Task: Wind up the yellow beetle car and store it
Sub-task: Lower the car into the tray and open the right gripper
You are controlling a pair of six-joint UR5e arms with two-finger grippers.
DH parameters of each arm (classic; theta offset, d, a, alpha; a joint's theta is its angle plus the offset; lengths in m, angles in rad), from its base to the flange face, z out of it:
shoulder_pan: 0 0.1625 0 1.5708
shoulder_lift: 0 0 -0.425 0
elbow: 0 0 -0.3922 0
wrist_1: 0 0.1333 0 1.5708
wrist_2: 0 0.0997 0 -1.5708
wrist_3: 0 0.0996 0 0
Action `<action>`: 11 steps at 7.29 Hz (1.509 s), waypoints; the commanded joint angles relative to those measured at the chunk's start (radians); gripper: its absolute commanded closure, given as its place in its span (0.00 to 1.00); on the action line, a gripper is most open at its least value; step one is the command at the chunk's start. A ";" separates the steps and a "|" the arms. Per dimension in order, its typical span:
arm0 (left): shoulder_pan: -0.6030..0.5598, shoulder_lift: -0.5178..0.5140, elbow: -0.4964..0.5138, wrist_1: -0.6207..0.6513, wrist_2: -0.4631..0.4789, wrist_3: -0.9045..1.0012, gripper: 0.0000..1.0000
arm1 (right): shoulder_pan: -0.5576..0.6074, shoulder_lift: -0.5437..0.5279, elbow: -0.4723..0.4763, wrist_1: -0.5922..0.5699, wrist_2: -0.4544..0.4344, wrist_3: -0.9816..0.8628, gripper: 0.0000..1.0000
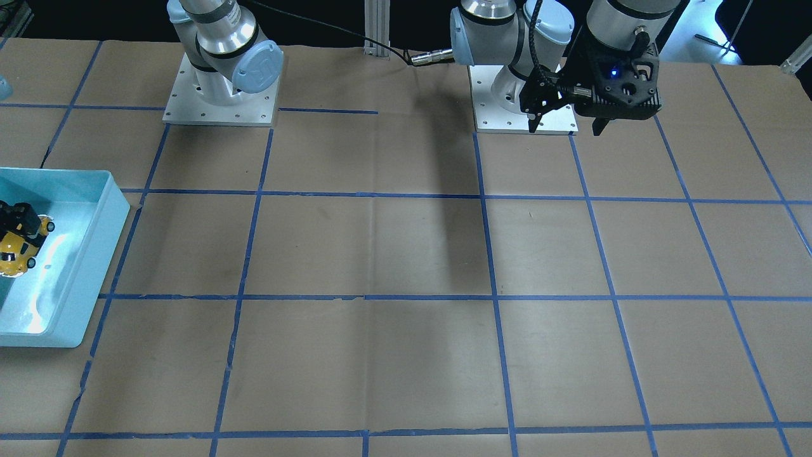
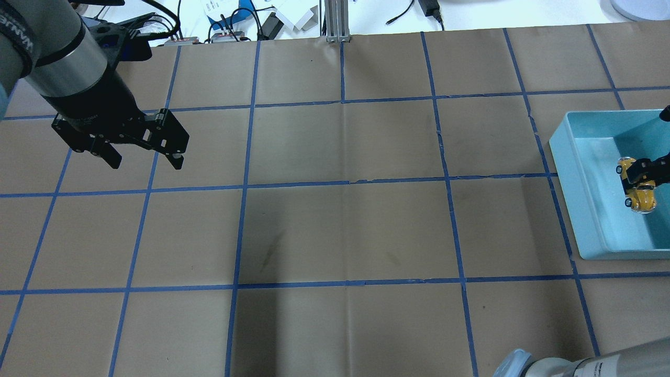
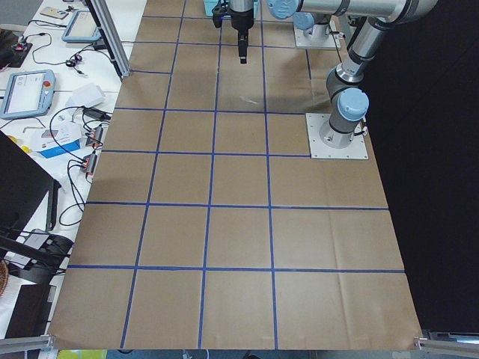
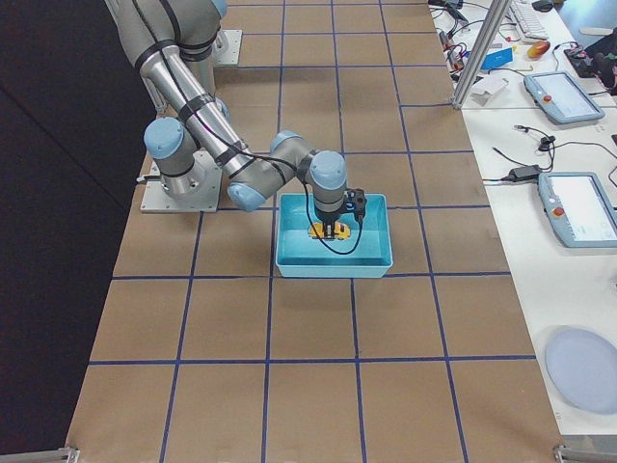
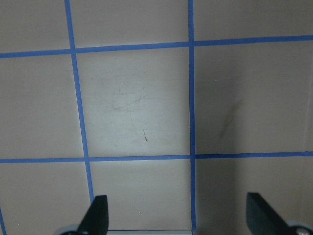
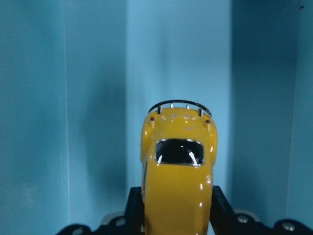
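The yellow beetle car sits low inside a light teal bin at the table's right end. My right gripper reaches down into the bin and is shut on the car, with a black finger pressed against each side of its body. In the front-facing view the car shows at the left edge, half under the gripper. Whether its wheels touch the bin floor I cannot tell. My left gripper hangs open and holds nothing above the bare paper, far from the car, near its own base.
Brown paper with a blue tape grid covers the table. The bin's walls stand close around the right gripper. Cables, teach pendants and small items lie on the white bench beyond the far table edge.
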 commanded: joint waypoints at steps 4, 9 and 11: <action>0.011 0.005 0.002 0.002 -0.020 0.015 0.00 | 0.000 0.013 0.071 -0.121 -0.087 -0.058 0.64; 0.005 0.000 0.002 0.002 -0.025 0.021 0.00 | 0.008 0.011 0.038 -0.130 -0.073 0.075 0.00; 0.000 -0.006 0.000 0.002 -0.023 0.023 0.00 | 0.026 -0.001 -0.053 -0.103 -0.087 0.096 0.00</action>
